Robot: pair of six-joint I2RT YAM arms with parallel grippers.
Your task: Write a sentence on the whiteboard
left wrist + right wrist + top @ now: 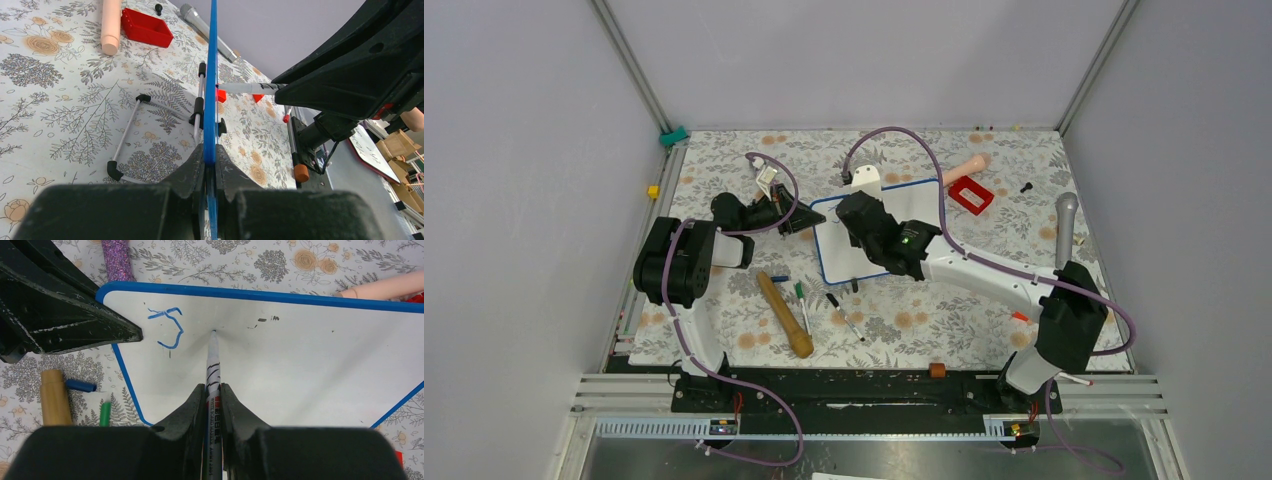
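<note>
A robotics lab test cell: plain grey panels in aluminium framing enclose a floral-clothed worktop (two cabled arms bolted to its near rail).

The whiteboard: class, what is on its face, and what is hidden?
One blue letter near a corner, a few dark specks, and the marker tip touching the whiteboard. The right gripper covers the near strip; the left gripper clamps one edge.

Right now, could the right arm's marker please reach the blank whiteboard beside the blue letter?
Probably yes: the marker rests tip-down on the whiteboard, bare surface all around; the left pincer clamps only its edge.
</note>
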